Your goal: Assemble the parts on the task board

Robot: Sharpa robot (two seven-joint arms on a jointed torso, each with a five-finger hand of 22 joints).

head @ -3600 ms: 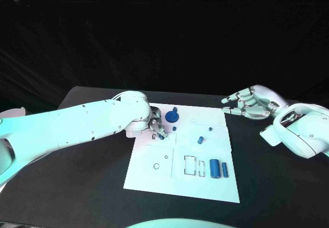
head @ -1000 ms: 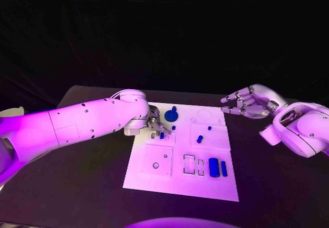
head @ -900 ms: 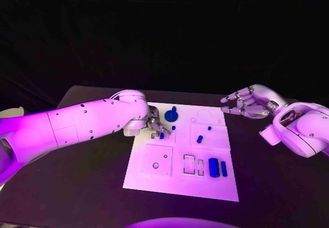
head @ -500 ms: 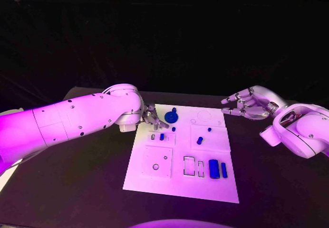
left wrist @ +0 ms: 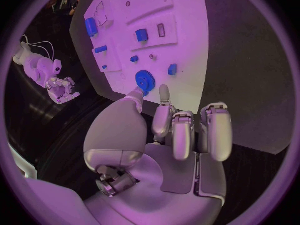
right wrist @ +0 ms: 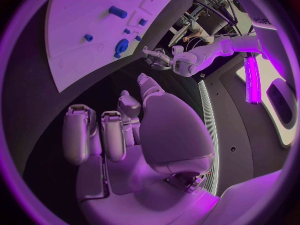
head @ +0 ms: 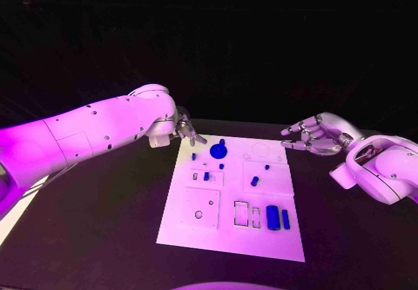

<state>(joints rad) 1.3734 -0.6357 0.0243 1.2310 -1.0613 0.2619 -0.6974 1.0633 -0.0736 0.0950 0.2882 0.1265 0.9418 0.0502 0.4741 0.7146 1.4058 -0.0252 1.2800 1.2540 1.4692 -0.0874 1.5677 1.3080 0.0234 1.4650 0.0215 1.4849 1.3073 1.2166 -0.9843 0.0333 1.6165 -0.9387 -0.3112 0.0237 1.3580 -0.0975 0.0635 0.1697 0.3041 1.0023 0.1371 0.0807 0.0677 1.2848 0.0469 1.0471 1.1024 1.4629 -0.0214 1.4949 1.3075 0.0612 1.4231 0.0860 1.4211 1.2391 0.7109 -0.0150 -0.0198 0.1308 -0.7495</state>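
We see the flat white rectangular task board (head: 228, 241) lying in the middle of the black table (head: 96, 229), with small blue plastic parts spread over it. A blue toothed gear wheel (head: 218, 150) sits near the board's far edge, and a tiny blue peg (head: 193, 156) lies just beside it toward the left arm. A short blue block (head: 206, 176) stands in a framed recess below the gear, with a slanted blue capsule-shaped piece (head: 254, 180) nearer the board's middle. Two upright blue bars, a wide one (head: 273, 217) and a slim one (head: 286, 219), lie side by side toward the board's near right corner.

Our left silver hand (head: 185, 130) hovers off the board's far left corner, beyond the gear; its fingers (left wrist: 212, 135) are apart and loosely curved, and it holds nothing. Our right silver hand (head: 315, 136) hangs well apart from the board's far right corner, fingers half curled, spread and empty.
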